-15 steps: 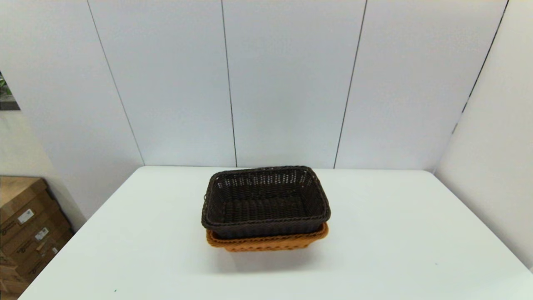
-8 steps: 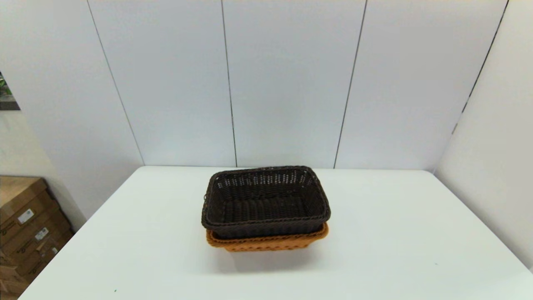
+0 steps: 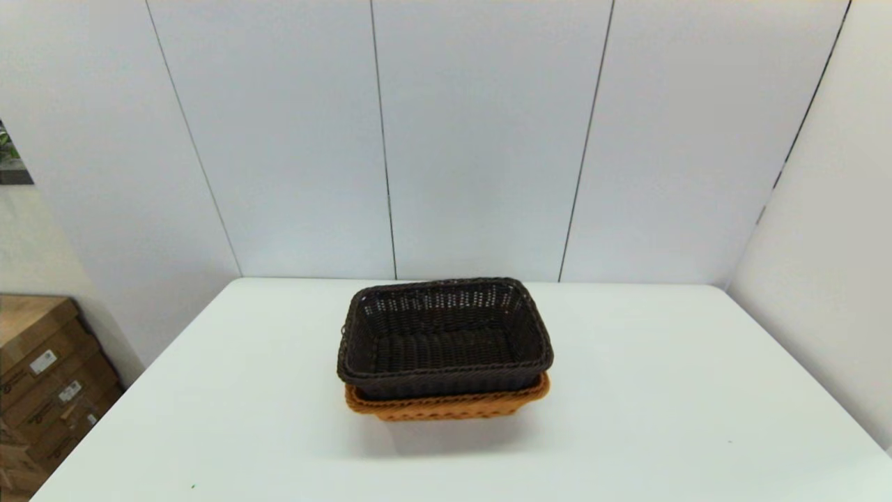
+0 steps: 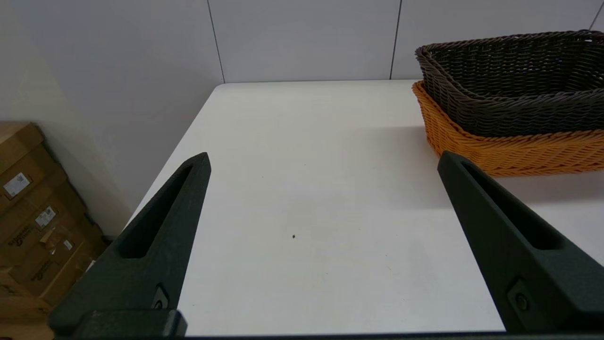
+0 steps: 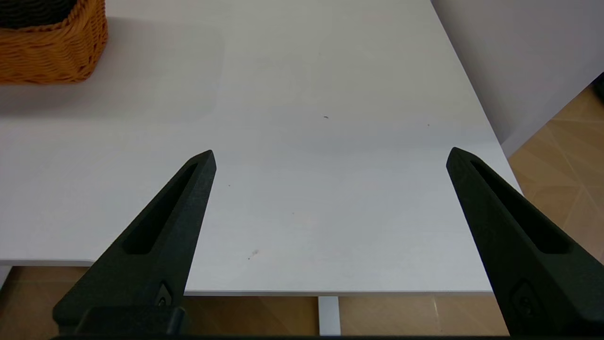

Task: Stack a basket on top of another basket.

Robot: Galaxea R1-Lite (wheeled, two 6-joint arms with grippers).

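The dark brown basket (image 3: 444,338) sits nested in the orange basket (image 3: 446,406) at the middle of the white table (image 3: 662,390); only the orange rim and a strip of its front side show beneath it. Both arms are parked outside the head view. In the left wrist view the stacked dark basket (image 4: 514,85) and orange basket (image 4: 509,151) lie beyond my left gripper (image 4: 323,160), which is open and empty over the table. My right gripper (image 5: 330,156) is open and empty at the table's near edge, the orange basket (image 5: 47,52) off to its side.
Cardboard boxes (image 3: 42,390) stand on the floor left of the table. White wall panels (image 3: 481,139) close off the back and right side. The right wrist view shows the table's front edge and the tan floor (image 5: 557,156) past its corner.
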